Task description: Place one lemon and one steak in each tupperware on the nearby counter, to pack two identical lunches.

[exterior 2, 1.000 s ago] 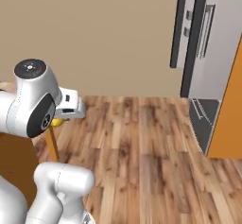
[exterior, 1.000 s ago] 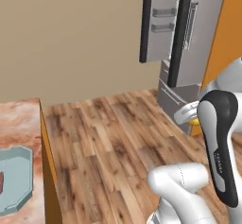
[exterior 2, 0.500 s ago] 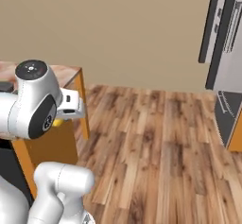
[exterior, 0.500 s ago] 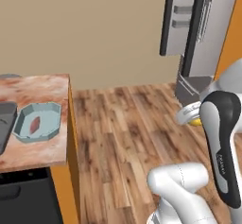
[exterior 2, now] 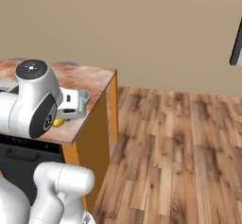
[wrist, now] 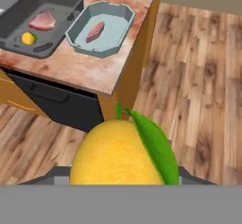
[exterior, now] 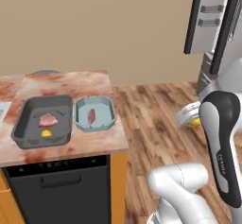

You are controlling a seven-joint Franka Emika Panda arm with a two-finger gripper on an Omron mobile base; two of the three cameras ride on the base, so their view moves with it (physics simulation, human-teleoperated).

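since the earlier frame the base has turned, bringing the marbled counter [exterior: 94, 145] and both containers into sight. gripper [exterior: 193, 119] holds partly spread jaws clamped on a lemon [wrist: 120, 157] above the wooden floor [exterior 2: 179, 147]. dark grey tupperware [exterior: 28, 137] contains a steak [exterior: 47, 120] and another lemon [exterior: 46, 133]; teal tupperware [exterior: 109, 115] contains a second steak [exterior: 91, 116].
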